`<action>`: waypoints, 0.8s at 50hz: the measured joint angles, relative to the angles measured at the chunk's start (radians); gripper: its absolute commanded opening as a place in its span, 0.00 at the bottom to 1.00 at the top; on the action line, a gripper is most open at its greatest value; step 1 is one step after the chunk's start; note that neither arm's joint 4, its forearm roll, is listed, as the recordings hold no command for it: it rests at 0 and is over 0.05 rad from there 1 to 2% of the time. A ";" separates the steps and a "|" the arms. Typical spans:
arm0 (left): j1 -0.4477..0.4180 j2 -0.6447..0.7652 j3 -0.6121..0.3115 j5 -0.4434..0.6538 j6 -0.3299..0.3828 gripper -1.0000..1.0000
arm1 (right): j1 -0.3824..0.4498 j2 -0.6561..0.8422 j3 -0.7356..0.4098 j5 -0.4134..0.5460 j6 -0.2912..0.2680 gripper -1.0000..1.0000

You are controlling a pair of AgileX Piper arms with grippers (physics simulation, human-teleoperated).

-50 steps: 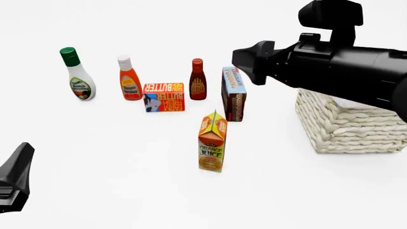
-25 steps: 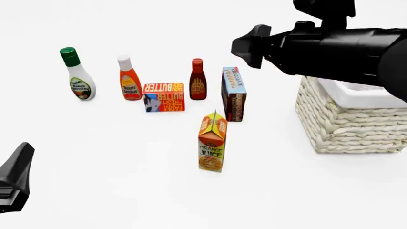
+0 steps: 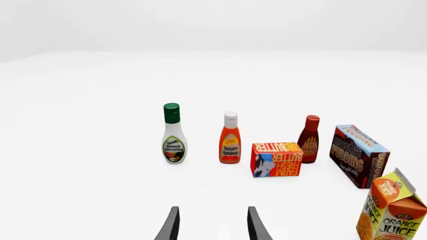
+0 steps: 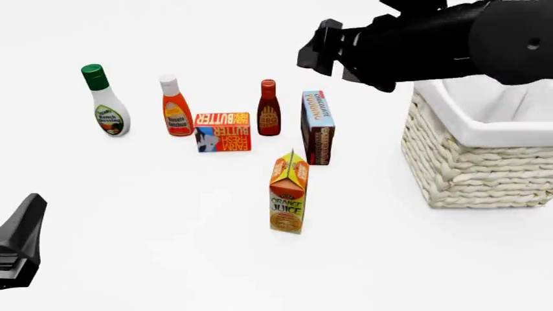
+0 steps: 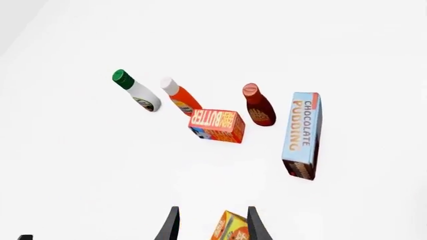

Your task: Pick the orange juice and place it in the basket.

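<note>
The orange juice (image 4: 289, 194) is a tall orange-yellow gable-top carton standing upright mid-table. It also shows in the left wrist view as the orange juice (image 3: 393, 212), off to one side. The cream wicker basket (image 4: 471, 168) with a white liner stands to the carton's right. My right gripper (image 4: 313, 53) hangs high over the back of the table, open and holding nothing. In its wrist view the carton's top (image 5: 230, 227) appears far below, between the right gripper's (image 5: 213, 212) fingers. My left gripper (image 3: 213, 212) is open, low at the near left (image 4: 22, 240), away from the carton.
Behind the carton stand a ranch bottle (image 4: 106, 103), an orange ketchup bottle (image 4: 176, 107), a red-orange butter box (image 4: 223, 131), a dark BBQ bottle (image 4: 269, 110) and a chocolate pudding box (image 4: 318, 126), which is closest to the juice.
My right arm has risen and swung back, uncovering the basket's white liner. The left arm and all groceries have stayed put.
</note>
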 measured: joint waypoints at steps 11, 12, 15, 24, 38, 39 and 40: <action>0.000 0.000 0.000 0.000 0.000 1.00 | 0.003 0.055 -0.049 0.069 0.050 1.00; 0.000 0.000 0.000 0.000 0.000 1.00 | 0.005 0.059 -0.051 0.074 0.057 1.00; 0.000 0.000 0.000 0.000 0.000 1.00 | 0.011 0.068 -0.054 0.086 0.084 1.00; 0.000 0.000 0.000 0.000 0.000 1.00 | 0.019 0.089 -0.060 0.117 0.145 1.00; 0.000 0.000 0.000 0.000 0.000 1.00 | 0.008 0.137 -0.087 0.159 0.181 1.00; 0.000 0.000 0.000 0.000 0.000 1.00 | 0.007 0.141 -0.088 0.161 0.181 1.00; 0.000 0.000 0.000 0.000 0.000 1.00 | 0.005 0.145 -0.090 0.163 0.182 1.00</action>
